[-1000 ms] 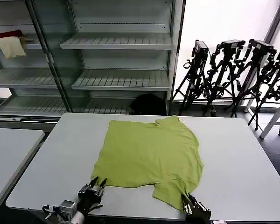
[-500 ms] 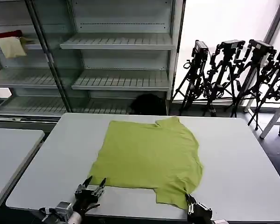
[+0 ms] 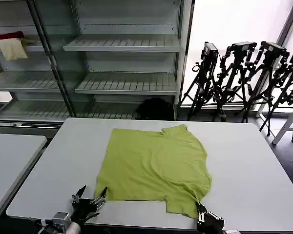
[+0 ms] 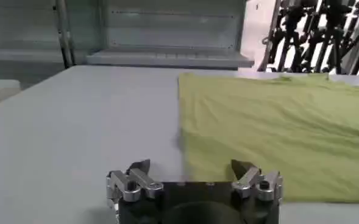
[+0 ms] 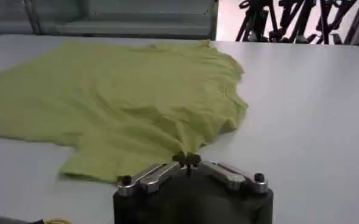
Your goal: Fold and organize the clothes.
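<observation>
Gripping T-shirt (image 3: 154, 163), right hand (image 3: 201, 215).

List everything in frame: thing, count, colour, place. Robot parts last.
T-shirt: 1, lime yellow-green, spread flat on the middle of the white table.
Table: 1, white, under the shirt, in front of the robot.
Side table: 1, white, to the left.
Shelving unit: 1, grey, behind the table.
Red cloth: 1, on an upper left shelf.
Cream cloth: 1, hanging just below the red one.
Tripods: several, black, by the window at right.
Left pincer: 1, black, open, off the shirt by its near left corner.
Right pincer: 1, black, shut on the shirt's near right edge.
</observation>
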You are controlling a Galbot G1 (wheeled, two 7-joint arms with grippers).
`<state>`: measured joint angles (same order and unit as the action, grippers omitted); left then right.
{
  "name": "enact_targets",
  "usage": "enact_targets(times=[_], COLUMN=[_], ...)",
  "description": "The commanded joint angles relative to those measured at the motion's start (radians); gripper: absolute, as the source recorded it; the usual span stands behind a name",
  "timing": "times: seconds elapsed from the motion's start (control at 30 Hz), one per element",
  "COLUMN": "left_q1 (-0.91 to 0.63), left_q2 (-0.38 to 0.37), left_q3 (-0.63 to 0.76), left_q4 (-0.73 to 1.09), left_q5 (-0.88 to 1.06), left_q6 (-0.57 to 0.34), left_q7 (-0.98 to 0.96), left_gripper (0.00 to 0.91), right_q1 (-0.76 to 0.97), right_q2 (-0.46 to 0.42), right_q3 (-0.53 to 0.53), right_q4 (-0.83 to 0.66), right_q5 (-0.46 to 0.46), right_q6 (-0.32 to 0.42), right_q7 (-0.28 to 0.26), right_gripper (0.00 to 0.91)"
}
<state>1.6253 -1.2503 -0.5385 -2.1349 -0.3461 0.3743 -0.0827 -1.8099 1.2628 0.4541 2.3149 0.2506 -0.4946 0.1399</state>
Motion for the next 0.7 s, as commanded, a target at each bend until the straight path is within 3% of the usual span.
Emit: enact_targets(times=[0.03,0.27,0.7], left_q1=[0.000,0.016,0.148], left_q2=[-0.001,-0.001,0.014], left_q3=[-0.008,0.004,0.057], left_q4=[-0.006,0.006,-0.136], left_q5=[0.000,-0.017,-0.026], left_q6=[0.005,-0.002,0.048], left_q7=[-0.003,0.006,-0.042], left_gripper=[0.574,0.544,0.544], right_q1=[0.000,0.008,0.032], right_q2=[0.001,0.001,0.000], right_q3=[0.001,0.006,0.018], right_q4=[-0.001,-0.004,-0.015], right_q5=[0.001,0.002,0.011], right_q6=[-0.002,-0.003,-0.014], right_q7=[0.001,0.001,0.001], right_gripper=[0.000,0.000,0.000])
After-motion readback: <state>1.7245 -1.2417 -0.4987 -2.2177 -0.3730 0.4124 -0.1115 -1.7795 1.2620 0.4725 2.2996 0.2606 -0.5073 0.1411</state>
